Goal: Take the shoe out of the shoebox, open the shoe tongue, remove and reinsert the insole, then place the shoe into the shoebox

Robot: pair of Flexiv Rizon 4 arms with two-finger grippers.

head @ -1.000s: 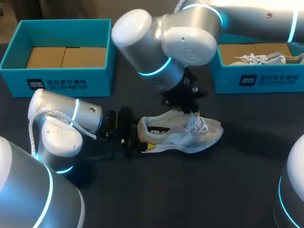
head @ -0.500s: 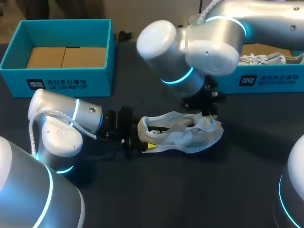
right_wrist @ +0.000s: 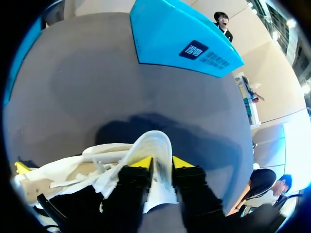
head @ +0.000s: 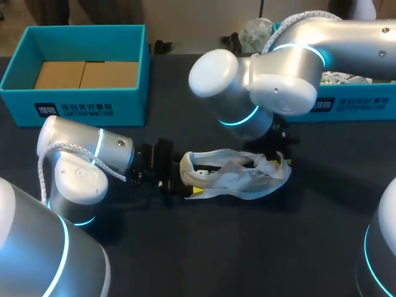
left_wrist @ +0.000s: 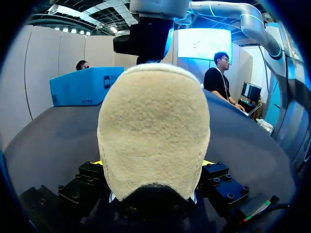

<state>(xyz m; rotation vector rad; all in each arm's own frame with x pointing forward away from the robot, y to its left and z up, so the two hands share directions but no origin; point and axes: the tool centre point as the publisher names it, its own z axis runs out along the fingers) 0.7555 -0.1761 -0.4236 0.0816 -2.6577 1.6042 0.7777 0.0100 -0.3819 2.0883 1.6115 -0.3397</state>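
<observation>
Right gripper (right_wrist: 161, 164) pinching the tongue (right_wrist: 156, 141) of the white sneaker (head: 238, 176), left gripper (left_wrist: 151, 164) clamped on its heel (left_wrist: 153, 131).

The right gripper's two yellow tips stand nearly together with the thin tongue flap between them, at the sneaker's lace end. The left gripper's tips are spread wide and press the heel from both sides. The sneaker lies on the dark bench (head: 185, 260), outside either box: an open teal shoebox (head: 74, 105) sits well beyond its heel end, a second teal shoebox (head: 346, 106) beyond its toe end. The taking-out looks done and the tongue-opening is in hand. Removing and refitting the insole and returning the sneaker to the box appear left to do. Whether the insole sits inside cannot be told.
</observation>
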